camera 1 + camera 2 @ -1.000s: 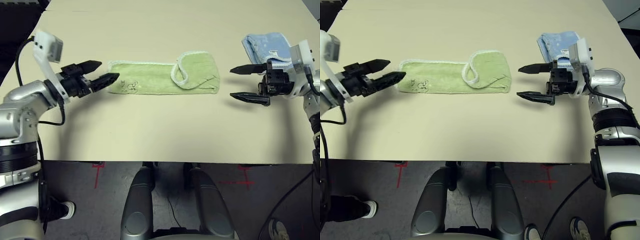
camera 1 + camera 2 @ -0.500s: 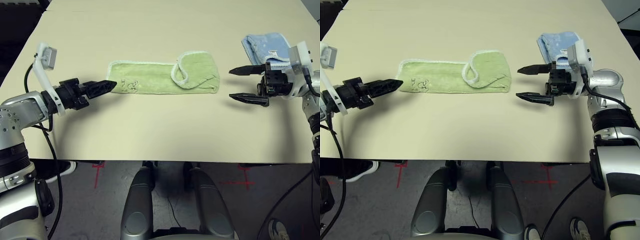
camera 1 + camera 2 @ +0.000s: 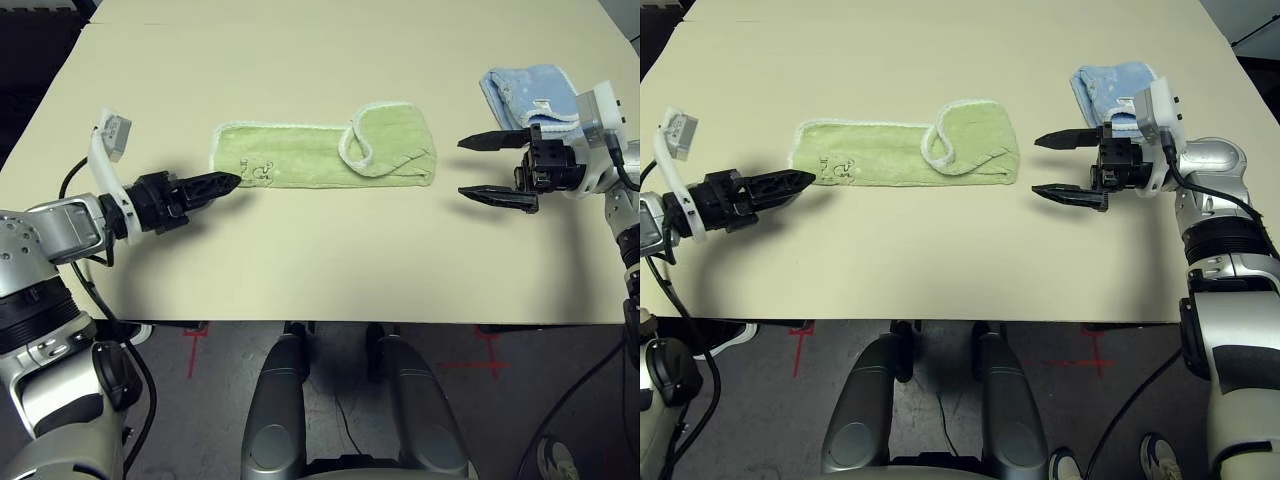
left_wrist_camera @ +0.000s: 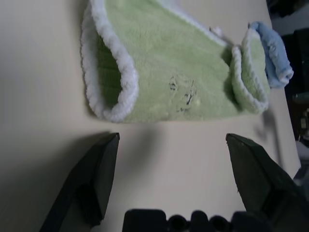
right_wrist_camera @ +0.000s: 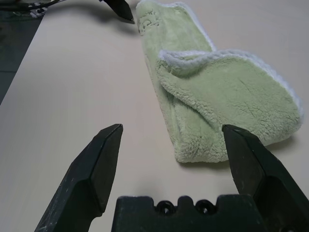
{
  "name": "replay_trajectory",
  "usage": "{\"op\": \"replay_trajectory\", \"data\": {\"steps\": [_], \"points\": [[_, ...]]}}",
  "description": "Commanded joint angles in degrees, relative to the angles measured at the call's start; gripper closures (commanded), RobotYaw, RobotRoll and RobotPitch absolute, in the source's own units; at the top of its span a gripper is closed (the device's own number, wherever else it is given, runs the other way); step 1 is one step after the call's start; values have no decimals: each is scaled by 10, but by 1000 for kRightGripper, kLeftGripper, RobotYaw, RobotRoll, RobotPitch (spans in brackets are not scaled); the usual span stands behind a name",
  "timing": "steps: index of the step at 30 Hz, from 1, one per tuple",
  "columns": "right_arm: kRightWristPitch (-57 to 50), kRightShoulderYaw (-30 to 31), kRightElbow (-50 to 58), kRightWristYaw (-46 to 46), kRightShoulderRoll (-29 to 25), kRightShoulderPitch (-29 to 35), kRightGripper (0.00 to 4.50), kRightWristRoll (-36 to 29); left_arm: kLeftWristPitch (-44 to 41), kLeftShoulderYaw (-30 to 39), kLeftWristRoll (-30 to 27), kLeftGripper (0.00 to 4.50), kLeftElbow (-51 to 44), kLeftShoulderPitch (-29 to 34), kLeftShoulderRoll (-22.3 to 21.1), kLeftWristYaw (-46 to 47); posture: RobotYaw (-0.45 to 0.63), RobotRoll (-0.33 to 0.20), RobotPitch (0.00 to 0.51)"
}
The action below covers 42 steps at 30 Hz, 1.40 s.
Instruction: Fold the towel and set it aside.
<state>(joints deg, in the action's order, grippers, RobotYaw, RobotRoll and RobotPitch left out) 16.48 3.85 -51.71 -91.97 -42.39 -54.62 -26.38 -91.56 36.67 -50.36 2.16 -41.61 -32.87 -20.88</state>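
Looks like a robotics lab or test area: at six o'clock, past the broad cream tabletop's (image 3: 330, 260) near edge, dark grey flooring (image 3: 350, 400) marked with red tape crosses (image 3: 487, 363); at four o'clock, a loose black cable (image 3: 570, 405) trailing across, running near a shoe (image 3: 556, 461).

Illegible dark embroidered marking on the green towel (image 3: 300, 158).
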Motion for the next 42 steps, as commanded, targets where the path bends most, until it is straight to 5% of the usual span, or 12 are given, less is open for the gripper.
{"op": "replay_trajectory", "data": {"steps": [1,24,28,37,42], "points": [[1,2,6,-5,-6,5,44,5,-8,23,22,0,14,-15,21,30,62,0,299],[2,-1,8,-5,0,3,44,16,90,-2,90,0,67,-21,0,61,59,0,297],[3,-3,8,-5,0,2,0,19,76,10,82,939,69,-27,8,67,57,0,295],[7,-6,5,-5,1,1,0,24,33,34,79,4292,79,-45,18,74,56,0,295],[9,-9,2,-5,2,1,0,28,26,49,83,4487,90,-58,20,78,57,0,293]]}}
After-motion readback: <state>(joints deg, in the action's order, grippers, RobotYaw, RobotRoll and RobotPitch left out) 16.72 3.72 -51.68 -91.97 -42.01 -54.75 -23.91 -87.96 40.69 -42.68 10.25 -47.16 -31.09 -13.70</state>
